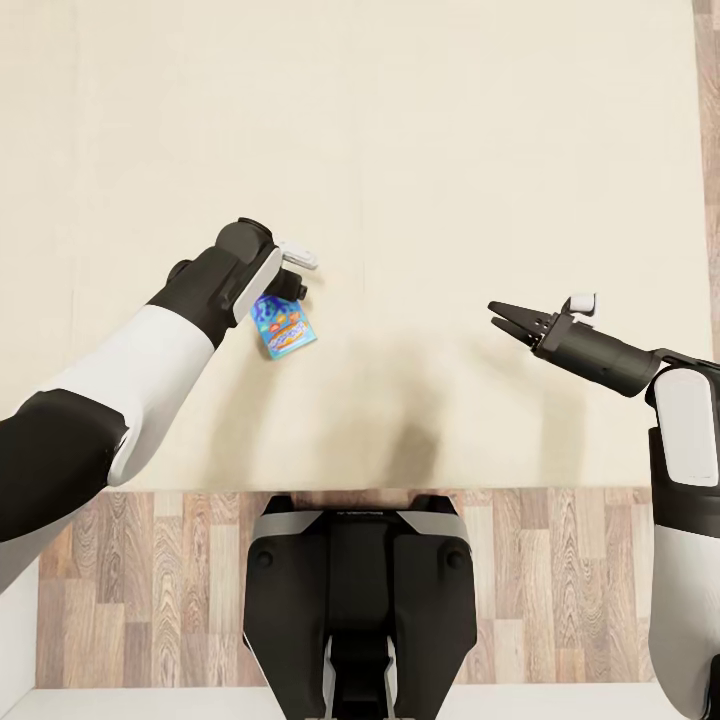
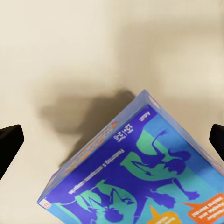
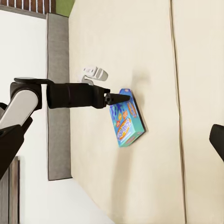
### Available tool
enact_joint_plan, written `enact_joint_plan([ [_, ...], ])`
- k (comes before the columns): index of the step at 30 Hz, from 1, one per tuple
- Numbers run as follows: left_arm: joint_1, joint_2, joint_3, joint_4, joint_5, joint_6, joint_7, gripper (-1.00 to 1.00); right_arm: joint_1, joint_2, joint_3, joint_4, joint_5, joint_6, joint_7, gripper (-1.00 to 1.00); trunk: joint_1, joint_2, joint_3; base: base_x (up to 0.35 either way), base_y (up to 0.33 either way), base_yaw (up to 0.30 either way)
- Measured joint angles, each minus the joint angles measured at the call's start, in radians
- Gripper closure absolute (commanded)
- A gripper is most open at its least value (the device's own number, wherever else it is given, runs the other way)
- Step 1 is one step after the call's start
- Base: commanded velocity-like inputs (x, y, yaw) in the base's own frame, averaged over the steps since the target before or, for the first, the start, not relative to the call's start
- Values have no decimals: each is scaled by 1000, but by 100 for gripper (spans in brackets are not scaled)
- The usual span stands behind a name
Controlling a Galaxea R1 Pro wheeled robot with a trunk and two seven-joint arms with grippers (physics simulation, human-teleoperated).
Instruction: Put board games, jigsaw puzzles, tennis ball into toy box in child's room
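A blue board game (image 1: 285,328) with cartoon print lies on the beige bed (image 1: 450,150). My left gripper (image 2: 112,140) hangs right over it, pointing down. It is open, its dark fingertips (image 2: 9,144) spread wide on either side of the box (image 2: 140,177) and not touching it. From the right wrist view the left gripper (image 3: 117,98) has its tips at the top edge of the game (image 3: 125,122). My right gripper (image 1: 503,316) hovers open and empty above the mattress to the right, well apart from the game.
The bed's near edge meets a strip of wooden floor (image 1: 150,560) where my base (image 1: 360,600) stands. A grey frame edge (image 3: 57,93) borders the mattress. More floor runs along the bed's right side (image 1: 708,150).
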State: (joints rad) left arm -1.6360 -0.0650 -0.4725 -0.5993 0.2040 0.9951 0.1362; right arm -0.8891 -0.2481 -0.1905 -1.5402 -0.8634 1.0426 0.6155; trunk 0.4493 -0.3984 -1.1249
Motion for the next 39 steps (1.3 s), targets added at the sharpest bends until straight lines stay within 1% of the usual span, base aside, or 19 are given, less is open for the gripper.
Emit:
enact_joint_plan([
  [33, 11, -2, -2, 36, 0, 0, -1, -100, 0, 1, 1, 0, 0, 0, 0, -100, 0, 0, 1, 0, 0, 0],
  [35, 11, -2, -7, 36, 0, 0, -1, -100, 0, 1, 1, 0, 0, 0, -1, -100, 0, 0, 1, 0, 0, 0],
  [39, 11, -2, -43, 37, 0, 1, -2, -100, 0, 1, 1, 0, 0, 0, 0, -100, 0, 0, 1, 0, 0, 0],
])
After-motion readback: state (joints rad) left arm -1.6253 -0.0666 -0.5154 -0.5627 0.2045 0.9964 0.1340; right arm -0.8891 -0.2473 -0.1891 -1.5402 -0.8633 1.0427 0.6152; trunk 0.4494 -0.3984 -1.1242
